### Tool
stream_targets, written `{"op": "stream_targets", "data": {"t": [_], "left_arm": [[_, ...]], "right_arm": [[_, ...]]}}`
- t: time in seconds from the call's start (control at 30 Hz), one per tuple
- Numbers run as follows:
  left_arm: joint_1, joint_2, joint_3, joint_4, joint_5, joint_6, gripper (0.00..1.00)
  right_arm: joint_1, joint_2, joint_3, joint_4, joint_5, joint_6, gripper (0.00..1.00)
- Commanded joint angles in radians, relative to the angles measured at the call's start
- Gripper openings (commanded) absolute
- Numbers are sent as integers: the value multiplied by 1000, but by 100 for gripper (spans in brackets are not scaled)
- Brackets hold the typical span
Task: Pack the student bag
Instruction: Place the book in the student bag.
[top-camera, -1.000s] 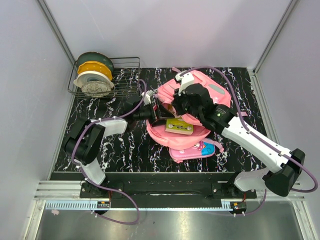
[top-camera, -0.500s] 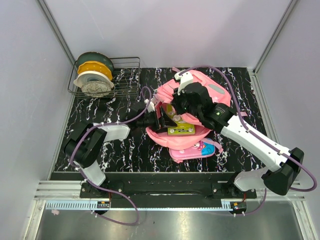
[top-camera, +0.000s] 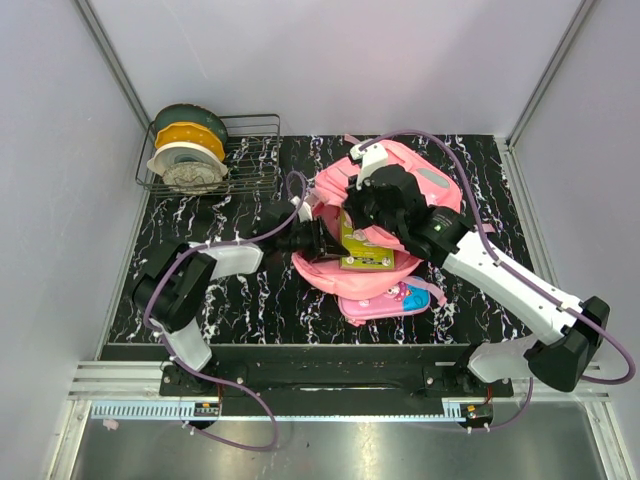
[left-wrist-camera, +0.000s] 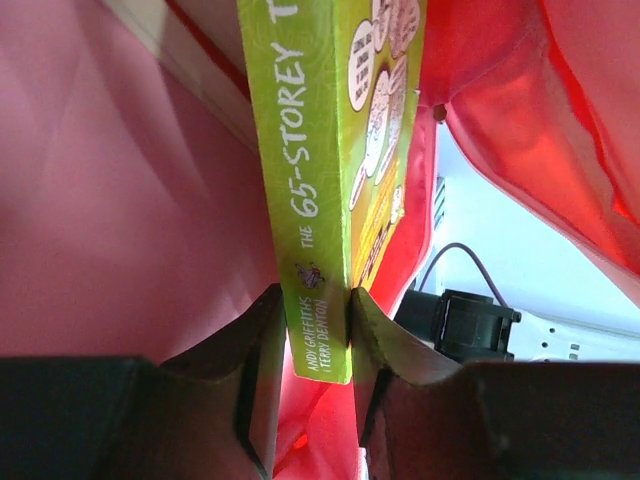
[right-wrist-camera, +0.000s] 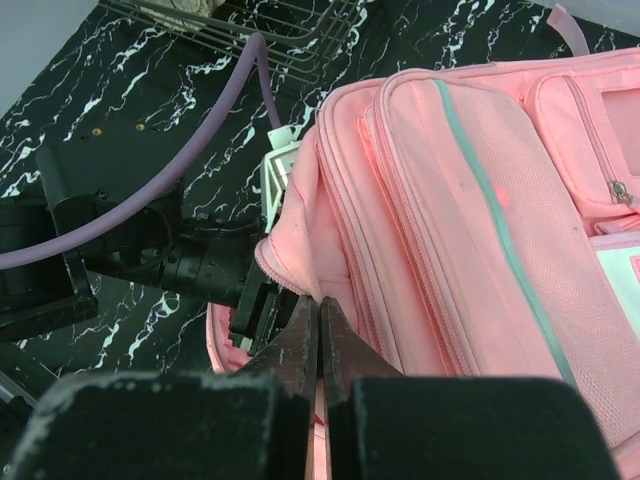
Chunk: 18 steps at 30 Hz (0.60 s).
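- Under both sets of jaws, a black counter (top-camera: 260, 320) veined with white carries everything.
- Directly beneath the right jaws and just ahead of the left jaws lies the student bag (right-wrist-camera: 450, 250), a large pink backpack with a mint stripe. It sits at the middle of the counter, with the mouth of its main compartment turned toward the left jaws.
- Well apart from both jaws, at the far left corner, a wire rack (top-camera: 250, 150) holds green, yellow and white plates and bowls.
- Nearer the arm bases than either set of jaws, a pink cartoon pencil case (top-camera: 385, 300) lies against the bag's near edge.
- Between the left jaws stands a green paperback book (left-wrist-camera: 320, 150), its spine reading "The 65-Storey" with the names Andy Griffiths and Terry Denton. It sits in the bag's mouth, with pink lining on both sides of it.
- The left jaws are clamped on the lower end of the book's spine, one against each cover.
- The right jaws are pressed together at the rim of the bag's opening, just beside the left jaws. Whether they pinch any fabric cannot be told.
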<state>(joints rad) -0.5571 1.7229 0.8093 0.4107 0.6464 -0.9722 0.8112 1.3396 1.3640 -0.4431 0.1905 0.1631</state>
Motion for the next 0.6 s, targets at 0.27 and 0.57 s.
{"op": "stream_targets", "data": {"t": [0.27,0.57], "left_arm": [[94,90,456,-520,240,450,8],[112,118,441,-414,99,350,39]], "right_arm": [[8,-111,7,133,-40,18,0],[9,-108,1,135,-34,27,0]]}}
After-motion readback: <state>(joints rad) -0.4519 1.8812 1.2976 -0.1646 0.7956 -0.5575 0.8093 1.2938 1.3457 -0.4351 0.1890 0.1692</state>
